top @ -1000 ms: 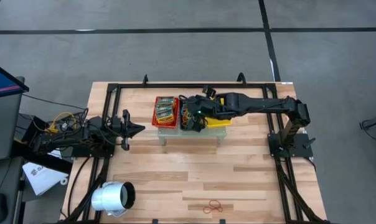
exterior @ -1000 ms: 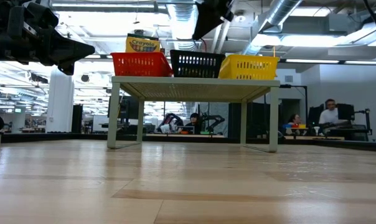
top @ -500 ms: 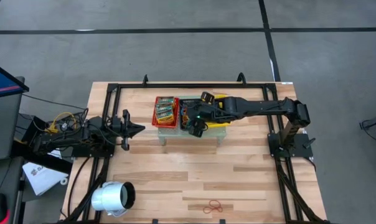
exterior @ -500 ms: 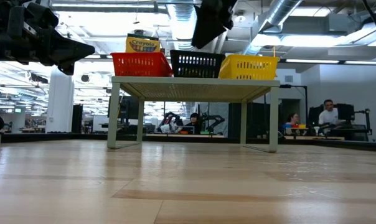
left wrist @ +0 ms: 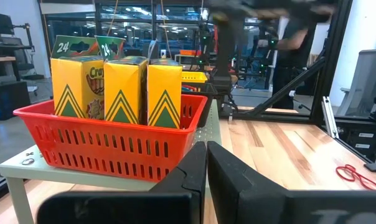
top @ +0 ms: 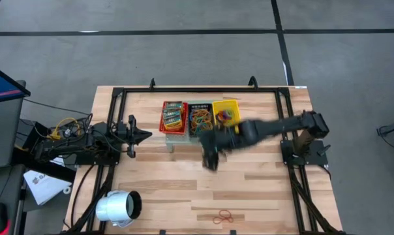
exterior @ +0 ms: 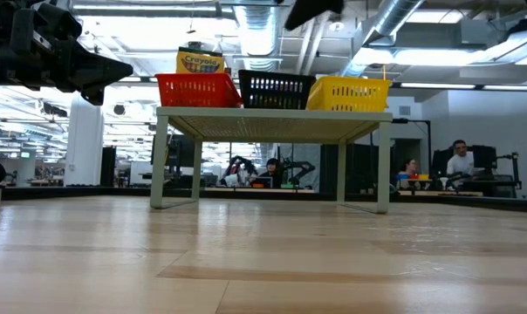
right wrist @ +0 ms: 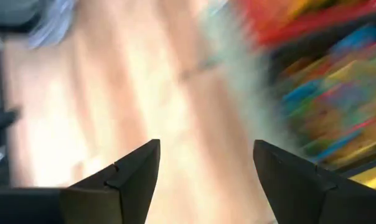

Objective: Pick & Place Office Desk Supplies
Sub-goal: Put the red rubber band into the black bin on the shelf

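The right gripper (right wrist: 203, 165) hangs wide open and empty, apparently just in front of the small stand. Rubber bands (top: 201, 118) fill the black basket (top: 191, 127); packets (left wrist: 122, 87) reading "24" fill the red basket (left wrist: 107, 146). The left gripper (left wrist: 206, 171) waits closed.

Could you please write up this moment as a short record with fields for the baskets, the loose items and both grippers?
red basket: crayon boxes standing in it
black basket: rubber bands in many colours
yellow basket: a few rubber bands
loose on table: red rubber bands near the front edge
white cylinder: lying at the front left
right gripper: open, empty, in front of the shelf
left gripper: shut, facing the red basket
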Robot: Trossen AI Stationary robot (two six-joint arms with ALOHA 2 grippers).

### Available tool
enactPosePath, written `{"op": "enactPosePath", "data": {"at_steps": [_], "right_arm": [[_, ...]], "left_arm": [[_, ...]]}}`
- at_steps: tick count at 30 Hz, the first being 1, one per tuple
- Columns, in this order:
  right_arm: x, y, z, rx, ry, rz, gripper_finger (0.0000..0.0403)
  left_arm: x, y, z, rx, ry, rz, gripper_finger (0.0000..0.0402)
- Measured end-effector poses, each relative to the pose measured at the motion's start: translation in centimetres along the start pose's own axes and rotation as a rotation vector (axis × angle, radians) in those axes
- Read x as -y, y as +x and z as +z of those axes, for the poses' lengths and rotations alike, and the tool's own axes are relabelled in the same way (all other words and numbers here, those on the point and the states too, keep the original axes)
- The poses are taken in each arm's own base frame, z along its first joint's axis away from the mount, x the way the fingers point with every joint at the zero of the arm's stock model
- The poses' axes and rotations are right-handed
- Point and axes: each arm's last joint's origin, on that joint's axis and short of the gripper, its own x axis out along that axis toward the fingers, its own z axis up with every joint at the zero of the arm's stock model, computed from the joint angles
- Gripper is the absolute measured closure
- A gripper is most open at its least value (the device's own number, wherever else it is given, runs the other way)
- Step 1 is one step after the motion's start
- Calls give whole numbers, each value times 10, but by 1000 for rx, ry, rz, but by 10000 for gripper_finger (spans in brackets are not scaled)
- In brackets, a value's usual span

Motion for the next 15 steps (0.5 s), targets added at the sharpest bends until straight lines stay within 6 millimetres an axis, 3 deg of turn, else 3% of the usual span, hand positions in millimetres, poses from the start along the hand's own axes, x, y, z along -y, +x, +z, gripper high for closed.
{"op": "enactPosePath", "data": {"at_steps": [9, 12, 15], "right_arm": [[-99, 36, -115, -144, 124, 159, 149], [-121, 42, -147, -125, 150, 248, 149], [-135, 42, -168, -104, 131, 322, 150]], "left_arm": [[0, 0, 0, 0, 0, 0, 394], [0, 0, 0, 0, 0, 0, 394], [0, 0, 0, 0, 0, 0, 394]]}}
